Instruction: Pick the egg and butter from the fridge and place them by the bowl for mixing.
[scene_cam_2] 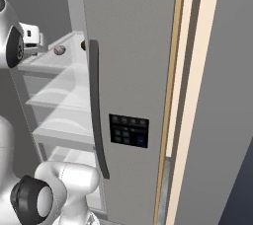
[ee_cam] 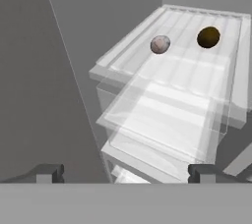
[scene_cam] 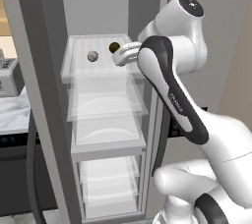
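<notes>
The fridge (scene_cam: 49,95) stands open, with clear glass shelves stacked inside. On its top shelf lies the egg (scene_cam: 92,56) (scene_cam_2: 59,50) (ee_cam: 160,44), a pale pinkish-grey ball, with a dark brown ball (scene_cam: 114,47) (ee_cam: 208,37) just to its right. My gripper (scene_cam: 123,55) (ee_cam: 125,174) hangs at the shelf's front right, short of the egg. It is open, its fingertips (ee_cam: 49,173) wide apart with nothing between them. The butter and the bowl are out of view.
The fridge's shut right door (scene_cam_2: 133,46) carries a long dark handle (scene_cam_2: 96,110) and a control panel (scene_cam_2: 128,130). Lower glass shelves (scene_cam: 106,134) sit under the top one. A counter with a grey appliance (scene_cam: 7,75) lies to the left.
</notes>
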### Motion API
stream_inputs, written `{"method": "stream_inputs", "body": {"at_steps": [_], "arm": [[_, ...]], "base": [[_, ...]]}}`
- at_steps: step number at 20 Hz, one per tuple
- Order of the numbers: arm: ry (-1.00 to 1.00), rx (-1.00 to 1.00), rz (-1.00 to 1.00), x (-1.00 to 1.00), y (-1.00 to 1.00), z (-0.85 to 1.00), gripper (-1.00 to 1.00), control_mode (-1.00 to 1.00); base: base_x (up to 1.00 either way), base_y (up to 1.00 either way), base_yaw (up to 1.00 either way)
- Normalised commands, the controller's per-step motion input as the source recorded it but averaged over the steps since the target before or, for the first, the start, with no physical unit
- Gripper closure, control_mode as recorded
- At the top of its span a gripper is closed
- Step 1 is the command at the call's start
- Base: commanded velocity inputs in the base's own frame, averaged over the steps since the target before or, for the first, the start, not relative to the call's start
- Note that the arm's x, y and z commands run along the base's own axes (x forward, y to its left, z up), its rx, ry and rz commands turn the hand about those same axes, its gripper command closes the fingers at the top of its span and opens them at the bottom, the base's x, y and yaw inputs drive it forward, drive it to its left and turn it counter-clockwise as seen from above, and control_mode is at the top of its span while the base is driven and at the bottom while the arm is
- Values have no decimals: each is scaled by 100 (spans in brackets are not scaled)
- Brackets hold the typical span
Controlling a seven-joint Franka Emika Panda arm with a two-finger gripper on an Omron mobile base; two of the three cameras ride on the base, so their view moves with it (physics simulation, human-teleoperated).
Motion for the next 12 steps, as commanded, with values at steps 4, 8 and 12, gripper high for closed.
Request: {"method": "stream_inputs", "body": {"at_steps": [4,8,12], "arm": [[-20,-1,0,12,0,-24,-100,-100],[-9,0,-5,16,0,-2,-100,-100],[-1,1,-18,9,0,0,-100,-100]], "base": [[0,0,0],[0,0,0],[0,0,0]]}}
